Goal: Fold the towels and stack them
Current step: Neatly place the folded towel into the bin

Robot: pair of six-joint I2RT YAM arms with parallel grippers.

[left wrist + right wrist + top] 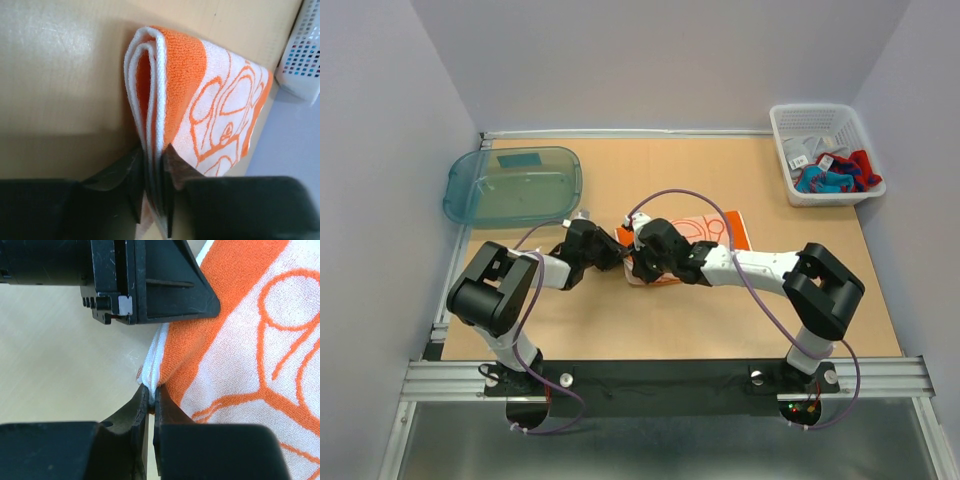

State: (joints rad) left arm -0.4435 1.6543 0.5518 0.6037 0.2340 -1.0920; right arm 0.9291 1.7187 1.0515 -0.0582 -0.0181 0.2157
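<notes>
The white towel (705, 232) with its orange line pattern lies near the middle of the counter (670, 320), partly covered in the top view by the right arm that reaches across it. Both arms meet at the towel's left edge.

In the left wrist view, the left end effector (152, 160) is clamped on that edge. Its 2 dark fingers press against several folded layers, which stand up in a rounded loop above the counter, white on the inside and orange on the outside.

In the right wrist view, the right end effector (151, 392) is closed tightly on a thin white hem of the same towel. The left one is just beside it, a little farther along the same edge. The rest of the cloth spreads away to the right, flat on the counter.

A white mesh basket (782, 150) sits at the far right corner, well apart from the arms. It holds a red towel (862, 168) with blue marks, a teal-blue towel (820, 182) and a light grey towel (808, 148), all bunched together.

A translucent teal tray (460, 190) rests at the far left of the counter.
</notes>
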